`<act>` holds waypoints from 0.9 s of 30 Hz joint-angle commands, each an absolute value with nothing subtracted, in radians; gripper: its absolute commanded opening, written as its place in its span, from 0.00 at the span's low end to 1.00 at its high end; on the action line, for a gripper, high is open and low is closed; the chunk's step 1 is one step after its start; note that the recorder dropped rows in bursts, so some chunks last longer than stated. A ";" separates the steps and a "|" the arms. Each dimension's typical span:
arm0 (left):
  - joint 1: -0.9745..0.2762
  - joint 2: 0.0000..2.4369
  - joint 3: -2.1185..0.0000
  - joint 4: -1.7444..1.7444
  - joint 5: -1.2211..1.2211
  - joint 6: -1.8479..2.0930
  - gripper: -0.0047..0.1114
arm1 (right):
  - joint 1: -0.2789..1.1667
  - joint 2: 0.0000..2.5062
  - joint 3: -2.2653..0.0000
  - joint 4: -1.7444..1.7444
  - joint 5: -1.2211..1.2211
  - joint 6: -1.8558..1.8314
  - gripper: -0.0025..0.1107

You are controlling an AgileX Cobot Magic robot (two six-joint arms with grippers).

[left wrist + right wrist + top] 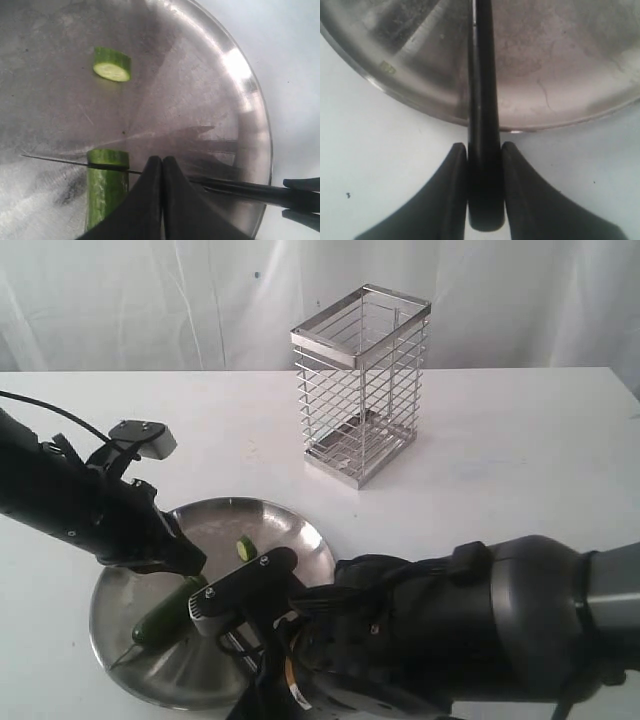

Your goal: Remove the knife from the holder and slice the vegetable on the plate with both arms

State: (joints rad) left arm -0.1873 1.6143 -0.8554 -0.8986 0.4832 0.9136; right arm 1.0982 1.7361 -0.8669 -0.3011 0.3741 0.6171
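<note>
Steel plate (300,530) at lower left of exterior frame, bearing green vegetable (168,612) and one cut slice (244,548). Dark knife (482,125) clamped between right gripper (484,150) fingers, blade across vegetable's cut end. Left gripper (161,162) fingers pressed together, just beside vegetable. Wire holder (362,380) upper centre, well apart.

Left gripper (161,167) is pinched fully together; right gripper (484,148) clamps the knife (484,95) handle.

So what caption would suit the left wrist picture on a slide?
A knife laid across a cucumber on a steel plate, one cut slice lying apart, shut left gripper alongside.
</note>
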 commanded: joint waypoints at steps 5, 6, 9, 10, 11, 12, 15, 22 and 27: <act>-0.192 1.649 -0.847 -0.884 0.524 0.916 0.04 | 1.093 1.735 -0.887 -0.307 0.357 0.605 0.02; -0.192 1.655 -0.847 -0.884 0.524 0.916 0.04 | 1.093 1.735 -0.887 -0.307 0.359 0.605 0.02; -0.192 1.670 -0.847 -0.884 0.524 0.916 0.04 | 1.093 1.735 -0.887 -0.307 0.362 0.605 0.02; -0.192 1.675 -0.847 -0.884 0.524 0.916 0.04 | 1.093 1.735 -0.887 -0.307 0.360 0.605 0.02; -0.192 1.682 -0.847 -0.884 0.524 0.916 0.04 | 1.093 1.737 -0.887 -0.311 0.358 0.605 0.02; -0.192 1.686 -0.847 -0.884 0.524 0.916 0.04 | 1.093 1.738 -0.887 -0.311 0.356 0.605 0.02; -0.192 1.695 -0.847 -0.887 0.524 0.916 0.04 | 1.089 1.738 -0.887 -0.311 0.349 0.605 0.02; -0.192 1.699 -0.847 -0.888 0.524 0.916 0.04 | 1.065 1.742 -0.887 -0.311 0.333 0.605 0.02; -0.192 1.699 -0.847 -0.890 0.516 0.916 0.04 | 1.065 1.764 -0.887 -0.311 0.304 0.605 0.02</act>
State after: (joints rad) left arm -0.1873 1.7010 -0.8554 -0.8770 0.5033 0.9136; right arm 1.0756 1.7515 -0.8842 -0.2991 0.3312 0.6133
